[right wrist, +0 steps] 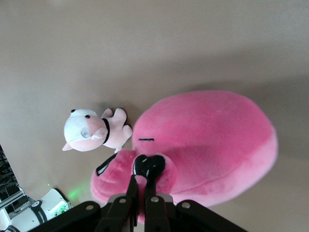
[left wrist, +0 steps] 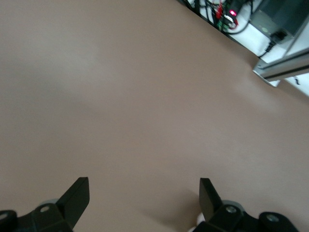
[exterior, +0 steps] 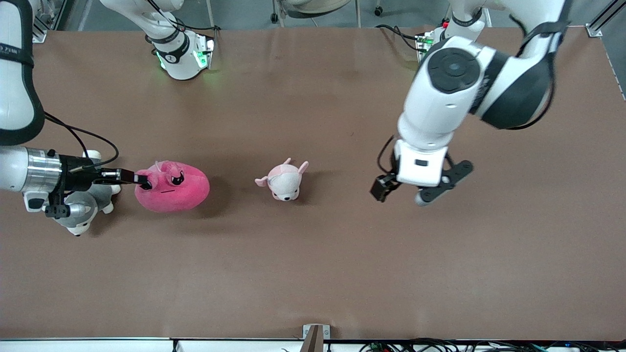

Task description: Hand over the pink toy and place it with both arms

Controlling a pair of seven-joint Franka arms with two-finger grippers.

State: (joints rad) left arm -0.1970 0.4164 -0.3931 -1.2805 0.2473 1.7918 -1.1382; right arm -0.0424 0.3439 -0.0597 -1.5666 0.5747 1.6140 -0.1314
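Pink toy (exterior: pixel 172 187) held well above counter (exterior: pixel 313 274) toward right arm's end, right gripper (exterior: pixel 145 182) jaws pinching its face. Left gripper (exterior: pixel 419 188) w/ jaws spread, over bare counter, moving fast.

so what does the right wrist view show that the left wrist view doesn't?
Right wrist only: the right gripper shut on the pink toy near its eye, with the small pale plush beside the toy and an arm base at the frame's edge.

Left wrist only: the left gripper open over bare table, empty, plus cables and a metal frame rail past the table edge.

Both: the brown table surface.
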